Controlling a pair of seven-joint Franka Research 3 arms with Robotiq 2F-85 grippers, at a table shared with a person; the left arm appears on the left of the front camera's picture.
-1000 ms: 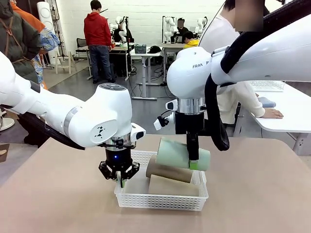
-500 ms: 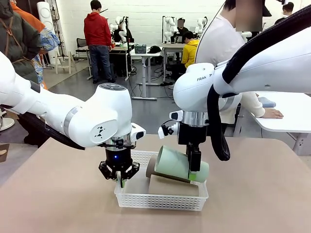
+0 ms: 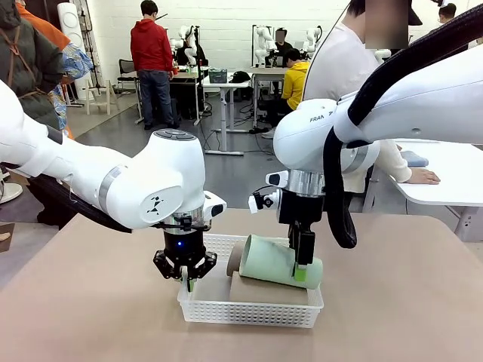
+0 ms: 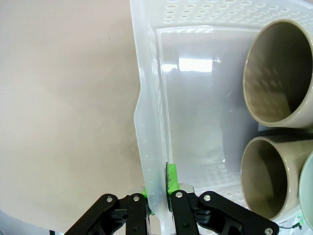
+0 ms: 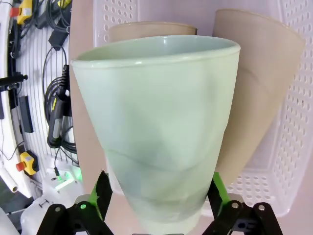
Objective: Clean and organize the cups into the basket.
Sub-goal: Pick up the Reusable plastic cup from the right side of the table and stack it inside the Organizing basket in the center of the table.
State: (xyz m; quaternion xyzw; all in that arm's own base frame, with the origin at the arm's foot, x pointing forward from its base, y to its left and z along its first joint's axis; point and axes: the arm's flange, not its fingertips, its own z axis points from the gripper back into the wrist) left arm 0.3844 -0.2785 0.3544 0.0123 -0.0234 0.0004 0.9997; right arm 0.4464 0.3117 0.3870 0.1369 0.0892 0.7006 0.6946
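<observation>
The basket [image 3: 249, 305] sits mid-table near the robot's edge; the left gripper [image 3: 186, 283] is clamped on its left wall. The green cup [image 3: 275, 262] lies atop two tan cups [image 4: 279, 73] inside, the right gripper [image 3: 301, 273] spread around its base

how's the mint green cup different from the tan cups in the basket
The mint green cup is pale green and lies on top, between the right gripper's open fingers. The tan cups are brown-beige and lie beneath it on the basket floor. All are tapered, handleless tumblers lying on their sides.
</observation>
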